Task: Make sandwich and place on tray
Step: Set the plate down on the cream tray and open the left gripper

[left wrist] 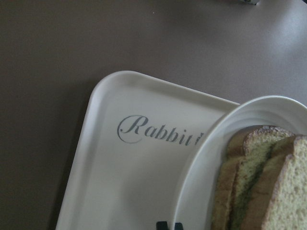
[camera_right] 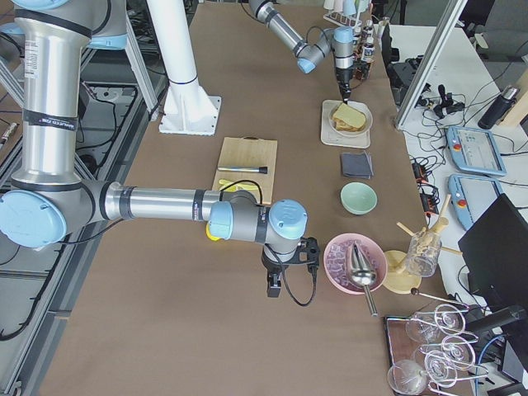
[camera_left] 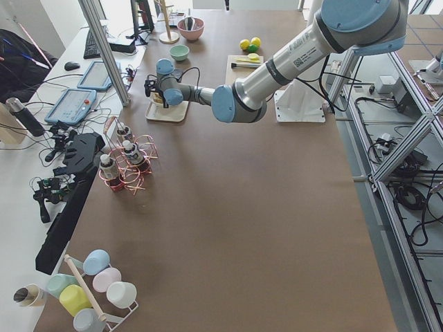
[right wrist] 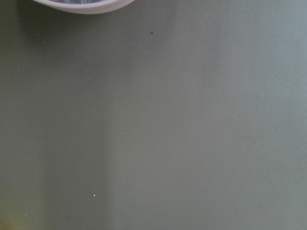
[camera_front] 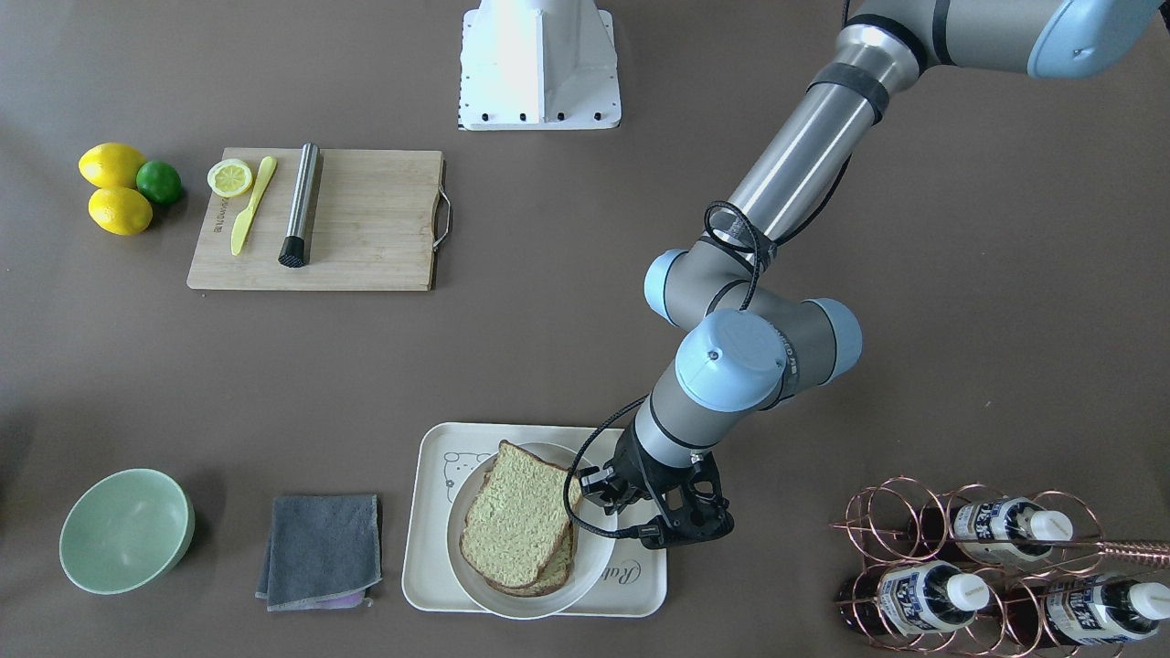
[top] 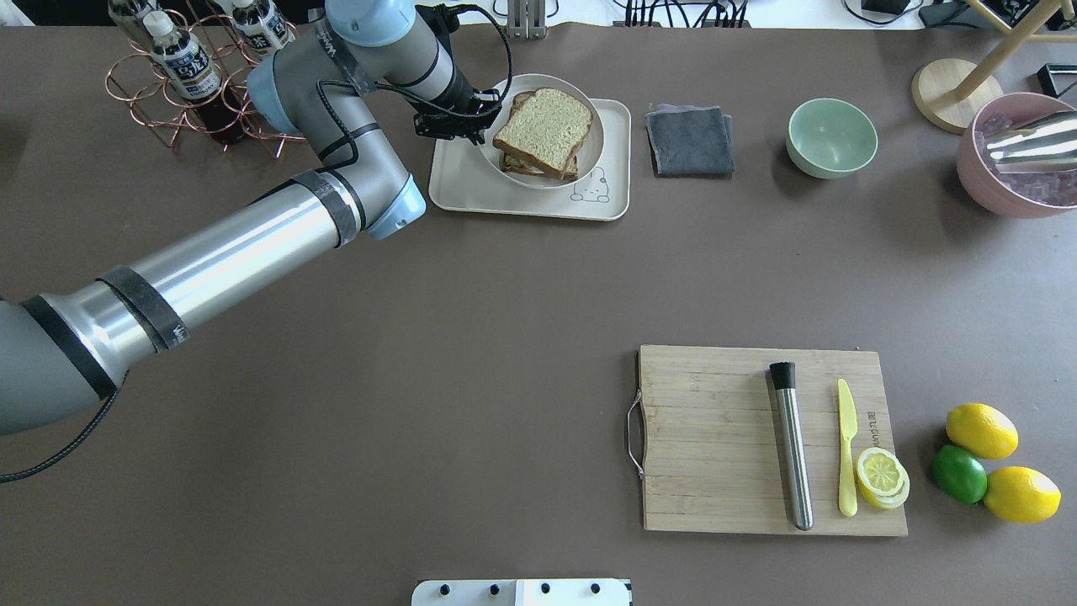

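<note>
1. State: left gripper (left wrist: 169,225) is at the rim of the white plate (camera_front: 596,559). Fingertips are nearly closed and straddle the rim, so it reads as pinched on it. Right gripper (camera_right: 275,289) hangs near the pink bowl (top: 980,185), well right. It is wide open; it seems to carry nothing.
2. Sandwich (camera_front: 519,516) sits on the plate, and the plate sits on the tray (camera_front: 425,548), far side of the table, left of centre. Placement looks essentially done.
3. Risk: if the arm pulls away without opening, it drags or tips the plate.
4. Risk: the top slice (camera_front: 512,493) is skewed over the lower slice (camera_front: 559,571). A jolt could slide it off.
5. Risk: the plate looks to overlap the tray's far rim, so it may rock on release. Not sure of that; it could be the viewing angle.
6. Risk: the bottle rack (camera_front: 877,521) is just left of the arm, and a wide retreat swing could clip it.
7. Task counts:
   - 2 bread slices
   - 1 plate
   - 1 tray
   - egg not visible
8. Other counts:
   - 2 lemons (camera_front: 111,164)
   - 1 lime (camera_front: 159,181)
   - 1 cut lemon (camera_front: 229,177)
   - 1 yellow knife (camera_front: 249,206)
   - 1 metal muddler (camera_front: 300,203)
   - 1 cutting board (camera_front: 366,238)
   - 1 green bowl (camera_front: 183,514)
   - 1 grey cloth (camera_front: 320,548)
   - 3 bottles (camera_front: 1005,523) visible in the rack
</note>
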Controlling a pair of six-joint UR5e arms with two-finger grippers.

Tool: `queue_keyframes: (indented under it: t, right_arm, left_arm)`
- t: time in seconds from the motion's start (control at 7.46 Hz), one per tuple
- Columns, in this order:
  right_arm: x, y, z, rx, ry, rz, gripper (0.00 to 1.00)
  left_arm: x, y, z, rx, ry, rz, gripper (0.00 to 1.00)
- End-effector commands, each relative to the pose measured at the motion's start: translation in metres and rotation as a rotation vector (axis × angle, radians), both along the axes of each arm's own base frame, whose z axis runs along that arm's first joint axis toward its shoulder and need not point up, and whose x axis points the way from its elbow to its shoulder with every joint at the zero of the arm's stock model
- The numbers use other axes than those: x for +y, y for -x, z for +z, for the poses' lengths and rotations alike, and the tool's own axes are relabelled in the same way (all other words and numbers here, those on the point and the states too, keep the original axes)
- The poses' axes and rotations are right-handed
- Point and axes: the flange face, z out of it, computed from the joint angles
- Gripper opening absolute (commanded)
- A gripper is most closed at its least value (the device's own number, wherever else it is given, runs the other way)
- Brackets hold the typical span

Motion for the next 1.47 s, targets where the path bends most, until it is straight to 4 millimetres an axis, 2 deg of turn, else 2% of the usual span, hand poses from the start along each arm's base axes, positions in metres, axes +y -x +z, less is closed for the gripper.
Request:
queue_keyframes:
  t: [0.0,0.13,0.4,0.54,0.67,0.94,1.21,1.34]
  right_arm:
    - [0.002,-0.001,0.001,0.000,0.003,0.001,1.00]
    - [0.004,-0.001,0.003,0.000,0.006,0.001,1.00]
    - [0.007,-0.001,0.006,0.002,0.014,0.000,1.00]
    - [0.007,-0.001,0.008,0.001,0.018,0.001,1.00]
    - [0.007,-0.001,0.008,0.000,0.018,0.001,1.00]
    - [0.007,-0.001,0.010,0.002,0.021,0.000,1.00]
    - [0.006,-0.001,0.009,0.002,0.020,0.000,1.00]
    - [0.006,-0.001,0.009,0.002,0.018,0.000,1.00]
  left_arm:
    - [0.000,-0.002,0.001,0.003,-0.013,-0.007,0.72]
    - [0.001,-0.002,0.000,0.012,-0.022,-0.007,0.98]
    - [-0.002,0.007,-0.006,0.023,-0.037,-0.012,0.98]
    - [0.003,0.025,-0.005,0.043,-0.053,-0.019,0.98]
    - [0.022,0.052,0.002,0.043,-0.051,-0.021,0.98]
    - [0.084,0.096,-0.019,0.008,0.012,0.013,0.98]
    - [0.153,0.162,0.024,0.013,-0.039,0.037,0.98]
    - [0.192,0.210,0.048,-0.005,-0.071,0.104,0.98]
